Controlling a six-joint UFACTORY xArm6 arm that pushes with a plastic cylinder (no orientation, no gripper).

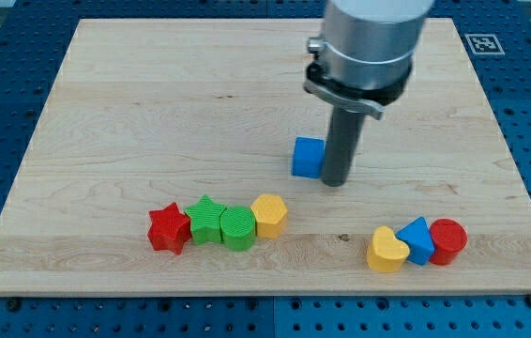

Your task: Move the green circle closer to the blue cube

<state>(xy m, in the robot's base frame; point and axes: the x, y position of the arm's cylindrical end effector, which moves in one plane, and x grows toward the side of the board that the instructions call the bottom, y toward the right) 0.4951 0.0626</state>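
The green circle (pixel 238 227) lies near the view's bottom, in a row between a green star (pixel 206 220) and a yellow hexagon (pixel 269 215). The blue cube (pixel 308 157) sits near the board's middle, up and to the right of that row. My tip (pixel 336 182) is down on the board just right of the blue cube, touching or nearly touching its right side. The tip is well above and to the right of the green circle.
A red star (pixel 168 229) ends the row at the left. A yellow heart (pixel 386 251), a blue triangle (pixel 417 240) and a red circle (pixel 448 240) cluster at the bottom right. The wooden board (pixel 106 103) lies on a blue perforated table.
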